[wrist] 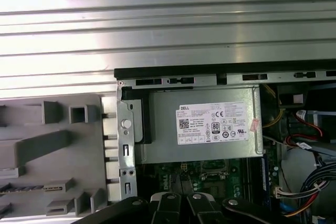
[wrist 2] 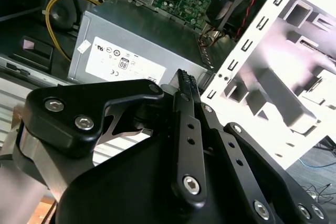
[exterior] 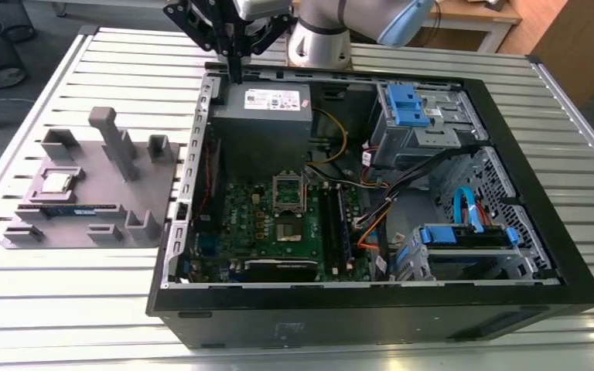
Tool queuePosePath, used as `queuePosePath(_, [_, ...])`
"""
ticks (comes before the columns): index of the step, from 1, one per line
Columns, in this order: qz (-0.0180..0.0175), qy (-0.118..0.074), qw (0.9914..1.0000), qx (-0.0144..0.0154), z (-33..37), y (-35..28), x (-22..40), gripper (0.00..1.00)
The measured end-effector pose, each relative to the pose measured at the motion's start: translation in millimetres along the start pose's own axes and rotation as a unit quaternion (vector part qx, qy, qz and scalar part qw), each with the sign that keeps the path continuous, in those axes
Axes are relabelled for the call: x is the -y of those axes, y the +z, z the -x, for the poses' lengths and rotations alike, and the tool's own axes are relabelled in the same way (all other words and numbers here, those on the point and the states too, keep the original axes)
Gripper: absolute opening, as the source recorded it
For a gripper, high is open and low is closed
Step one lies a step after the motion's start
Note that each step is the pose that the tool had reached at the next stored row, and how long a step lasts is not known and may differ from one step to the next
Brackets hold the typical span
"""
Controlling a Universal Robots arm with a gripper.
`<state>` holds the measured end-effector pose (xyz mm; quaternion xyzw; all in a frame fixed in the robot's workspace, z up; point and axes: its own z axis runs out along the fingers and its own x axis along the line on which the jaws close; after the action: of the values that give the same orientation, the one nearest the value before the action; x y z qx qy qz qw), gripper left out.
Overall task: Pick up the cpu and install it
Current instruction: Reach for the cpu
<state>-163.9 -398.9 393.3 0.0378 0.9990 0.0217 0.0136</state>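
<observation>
right now your gripper (exterior: 237, 75) hangs just above the far corner of the power supply (exterior: 266, 104), over the rim of the open computer case (exterior: 380, 309). its jaws are clenched together with nothing between them. in the second wrist view the two black fingers (wrist 2: 184, 85) lie flat against each other above the power supply's labelled face.

the cpu (exterior: 58, 182) is well apart from the power supply, off to the exterior view's left and outside the case. it lies flat in a recess of the grey fixture (exterior: 106, 182) on the slatted table (exterior: 70, 309), untouched.

the socket (exterior: 290, 229) sits on the green motherboard (exterior: 245, 224), on the side of the power supply away from the arm's base. it looks bare, and its metal frame seems to stand open, though that is hard to make out for sure.

as i judge it, you are at the very start. the cpu is not yet picked up, so the grasp, the carry across to the case and the seating in the socket are all left to do.

counted up, you have one gripper, one cpu and one grey fixture. a single blue-green memory stick (exterior: 78, 209) lies on the fixture beside the cpu. there is also one case, holding one power supply, one motherboard and one socket.
</observation>
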Motion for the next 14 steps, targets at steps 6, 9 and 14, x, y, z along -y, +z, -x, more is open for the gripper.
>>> queuePosePath(6, [0.0, 0.0, 1.0, 0.0, -7.0, -0.2, 0.5, 0.11])
queuePosePath(9, [0.0, 0.0, 1.0, 0.0, -11.6, -0.3, 0.9, 0.11])
queuePosePath(14, [0.0, 0.0, 1.0, 0.0001, -19.3, -0.4, 1.4, 0.11])
